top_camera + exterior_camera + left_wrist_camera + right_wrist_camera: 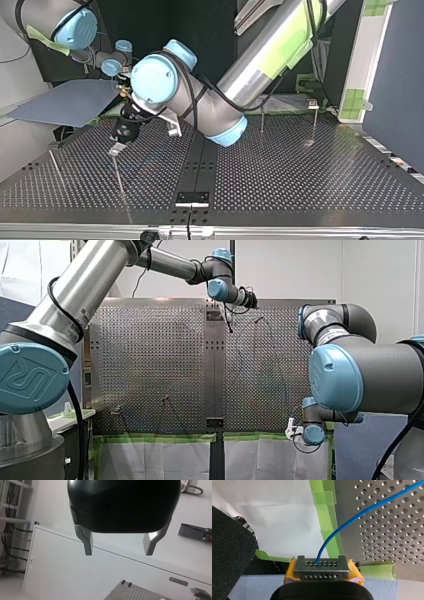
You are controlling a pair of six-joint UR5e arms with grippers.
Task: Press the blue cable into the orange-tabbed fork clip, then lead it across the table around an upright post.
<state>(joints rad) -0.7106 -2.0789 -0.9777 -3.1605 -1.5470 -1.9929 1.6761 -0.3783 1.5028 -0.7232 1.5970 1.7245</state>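
Perforated metal table (150, 365), silver, edged with green tape (329, 517). A white sheet (287, 522) lies beyond that edge. Plain white wall (62, 575) behind.

Blue cable (362, 513): thin, smooth, bright blue jacket, uniform along the visible length, nothing printed on it. One gentle curve. It comes out of my right gripper (322, 565), crosses the green tape and runs on over the holes of the plate, away from the gripper. Whether it rests on the plate or hangs just above it, I cannot tell. In the front view only a faint thin line shows on the right half of the plate.

My right gripper: clenched on the cable. Yellow pads on either side, a grey metal piece with two rows of small holes across the tip, and the cable emerging at the middle of the upper row. It sits at the table's edge, at the front view's lower right.

My left gripper (119, 547): black body, two metal fingers (87, 542) spread wide, nothing between them. It is held above the table and faces the white wall, with a corner of the plate below it.

Thin upright posts (262, 121) stand on the plate, well apart from my right gripper.

Writing: the blue joint cap (27, 377) on my left arm bears a raised logo; its letters are not clear enough to read.
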